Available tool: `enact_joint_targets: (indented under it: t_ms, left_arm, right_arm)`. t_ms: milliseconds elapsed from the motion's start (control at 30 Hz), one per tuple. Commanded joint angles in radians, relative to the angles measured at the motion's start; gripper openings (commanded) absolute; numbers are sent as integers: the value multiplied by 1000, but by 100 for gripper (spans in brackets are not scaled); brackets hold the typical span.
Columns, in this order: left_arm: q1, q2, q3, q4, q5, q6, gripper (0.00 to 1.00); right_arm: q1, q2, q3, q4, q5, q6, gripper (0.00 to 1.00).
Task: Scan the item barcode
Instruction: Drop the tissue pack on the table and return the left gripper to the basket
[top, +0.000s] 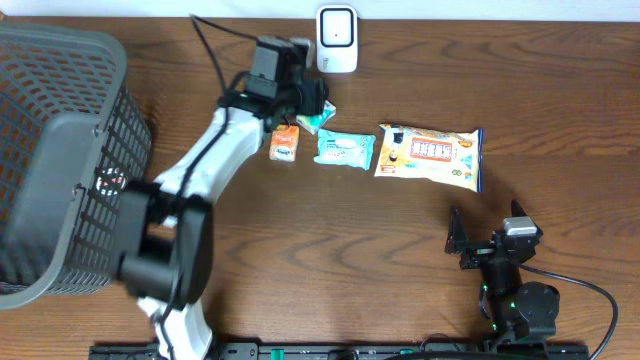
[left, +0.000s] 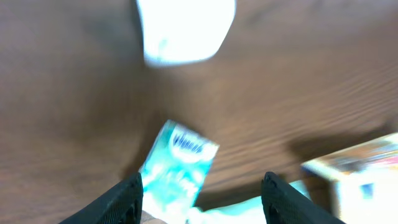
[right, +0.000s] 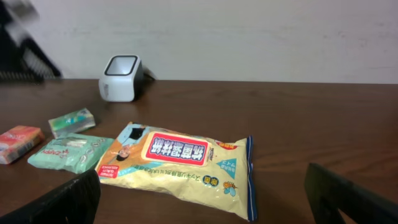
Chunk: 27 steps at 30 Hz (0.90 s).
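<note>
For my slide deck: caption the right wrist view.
Open right gripper facing a flat yellow plastic pack and white box-shaped scanner.

Left arm (top: 218, 148): long white link, black joint housings, bulky black section low down near black rail (top: 300, 351). Black block at wrist; thin left cable (top: 205, 45), black, looping off it.
Right arm (top: 512, 275): all black, compact; small grey module (top: 520, 228) on top, possibly camera; green lights at joints; black right cable (top: 600, 286) curving out.
Left fingers (left: 121, 202): matte black, rounded tips, view blurred.
Right fingers (right: 351, 196): black, flat, angular.
</note>
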Motion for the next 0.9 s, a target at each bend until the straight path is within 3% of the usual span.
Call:
enact_joint_targets:
  t_ms: [0,200,367,400,533,600,667,733,867]
  left_arm:
    - [22,-185,9,5,-10,10,61]
    - [150,-434,9,-23,-10,10,61]
    - [359,-588,9,-122,-10,1,61]
    - [418,-614,9,-147,-15,-23,67]
    - [624,-676,9,-251,-132,-212,72]
    - [738,-690,9,-317,-163,-303,81]
    - [826,-689,8,-375,-162,-330,84]
    - [893,-679,8,-434,-163,-328,98]
    - [973,-645,0,-530,-162,-329,98]
  right_arm:
    - [-3,-2,-1,-3,0,10,99]
    - [-3,-2,-1,-3,0,10,99]
    - [-3,-2,-1,-3,0,10,99]
    - [-3,-2,-1,-3,0,10,99]
    - [-3,-2,-1,-3,0,10,99]
    - [-3,-2,-1,-3,0,10,99]
    - [-3,-2,-1,-3,0,10,99]
    - [-3,-2,-1,-3,0,10,99]
    - [-3,-2,-1,-3,0,10,99]
